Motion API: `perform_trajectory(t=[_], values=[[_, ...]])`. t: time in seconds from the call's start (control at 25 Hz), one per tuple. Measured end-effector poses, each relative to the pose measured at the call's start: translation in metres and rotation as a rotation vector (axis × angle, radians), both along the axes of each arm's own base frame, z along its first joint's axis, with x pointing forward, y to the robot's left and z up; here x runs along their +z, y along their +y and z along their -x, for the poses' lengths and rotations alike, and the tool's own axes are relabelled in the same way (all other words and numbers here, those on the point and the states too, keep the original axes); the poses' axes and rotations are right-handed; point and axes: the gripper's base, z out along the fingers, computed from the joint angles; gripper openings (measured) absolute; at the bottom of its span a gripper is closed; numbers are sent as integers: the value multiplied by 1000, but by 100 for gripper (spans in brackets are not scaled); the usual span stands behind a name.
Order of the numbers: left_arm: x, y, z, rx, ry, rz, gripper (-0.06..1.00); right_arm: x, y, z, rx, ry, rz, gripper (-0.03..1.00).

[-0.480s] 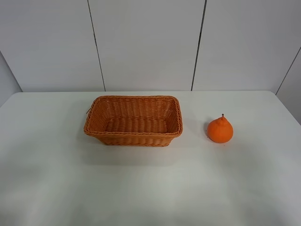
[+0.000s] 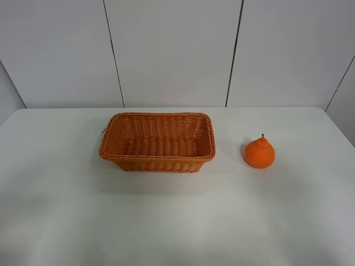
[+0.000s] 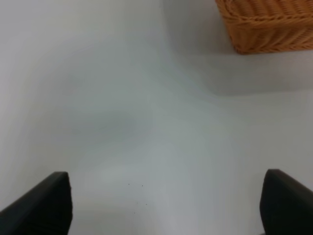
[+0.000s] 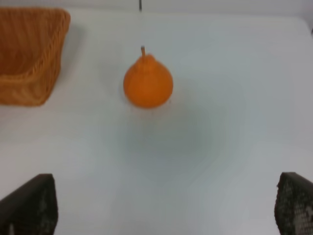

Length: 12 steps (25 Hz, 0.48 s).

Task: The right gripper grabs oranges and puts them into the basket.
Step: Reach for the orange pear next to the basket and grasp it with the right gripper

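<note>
One orange (image 2: pixel 259 153), round with a knobbed top and short stem, stands on the white table right of the wicker basket (image 2: pixel 157 142). The basket is empty. No arm shows in the exterior high view. In the right wrist view the orange (image 4: pixel 147 84) lies ahead of my right gripper (image 4: pixel 166 198), well apart from it, with a corner of the basket (image 4: pixel 29 54) to one side. The right gripper is open and empty, its two fingers spread wide. My left gripper (image 3: pixel 165 196) is open and empty above bare table, with a basket corner (image 3: pixel 266 24) ahead.
The white table (image 2: pixel 166 216) runs back to a grey panelled wall (image 2: pixel 172 50). Its right edge lies beyond the orange. Nothing else stands on it.
</note>
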Motion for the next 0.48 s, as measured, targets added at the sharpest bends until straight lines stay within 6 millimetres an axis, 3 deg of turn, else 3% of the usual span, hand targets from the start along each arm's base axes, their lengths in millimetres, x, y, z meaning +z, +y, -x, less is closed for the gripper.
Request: perform_trajectory(t=[0.2,0.32,0.48], values=[[0,0,0,0,0,0,88,30,4,-55,6,193,-7,68],[0,0,0,0,0,0,88,41,7,-104,5,333,-1,68],[0,0,0,0,0,0,88,40,11,-180,11,505,15,68]])
